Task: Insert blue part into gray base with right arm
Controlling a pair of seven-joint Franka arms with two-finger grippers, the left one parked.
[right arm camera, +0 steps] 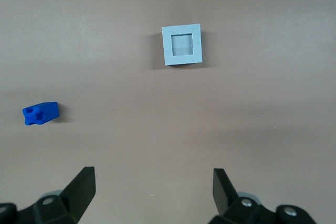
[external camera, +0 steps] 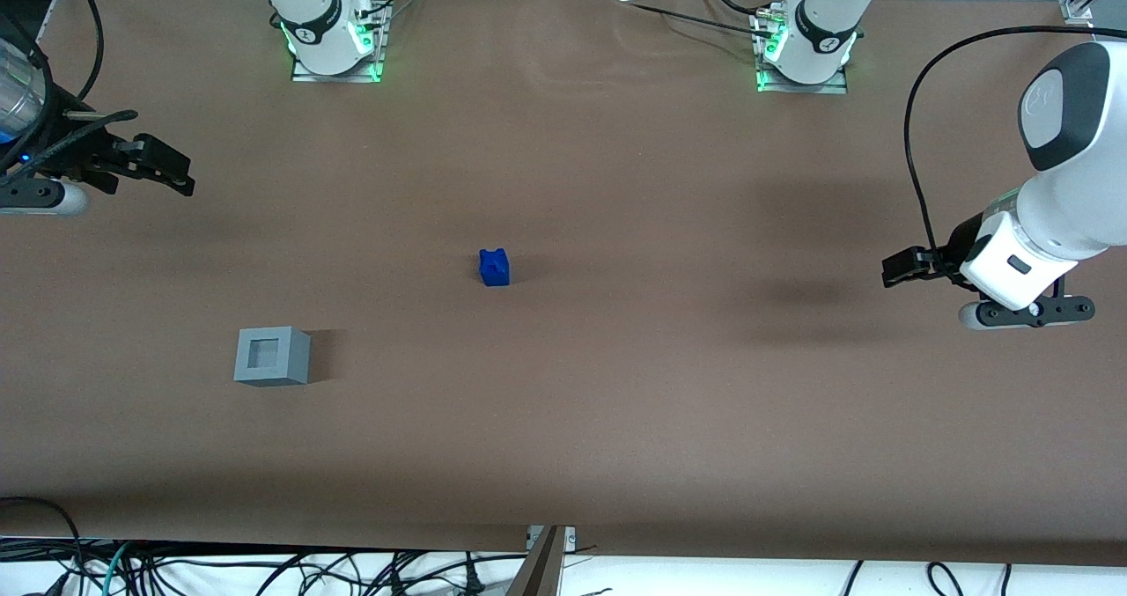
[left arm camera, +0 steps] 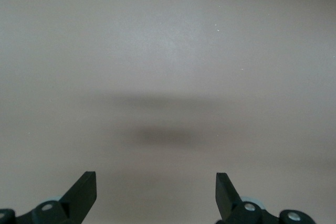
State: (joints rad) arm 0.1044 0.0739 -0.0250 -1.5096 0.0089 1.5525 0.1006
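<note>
The blue part (external camera: pixel 495 268) lies on the brown table near its middle; it also shows in the right wrist view (right arm camera: pixel 41 113). The gray base (external camera: pixel 273 356) stands with its square recess up, nearer to the front camera than the blue part and toward the working arm's end; it also shows in the right wrist view (right arm camera: pixel 182 44). My right gripper (external camera: pixel 176 173) hangs above the table at the working arm's end, apart from both and farther from the front camera than the base. In the right wrist view the gripper (right arm camera: pixel 154 182) is open and empty.
The brown table cover (external camera: pixel 616 420) spans the view. Two arm mounts with green lights (external camera: pixel 335 55) (external camera: pixel 801 63) stand at the table edge farthest from the front camera. Loose cables (external camera: pixel 264 570) lie below the nearest edge.
</note>
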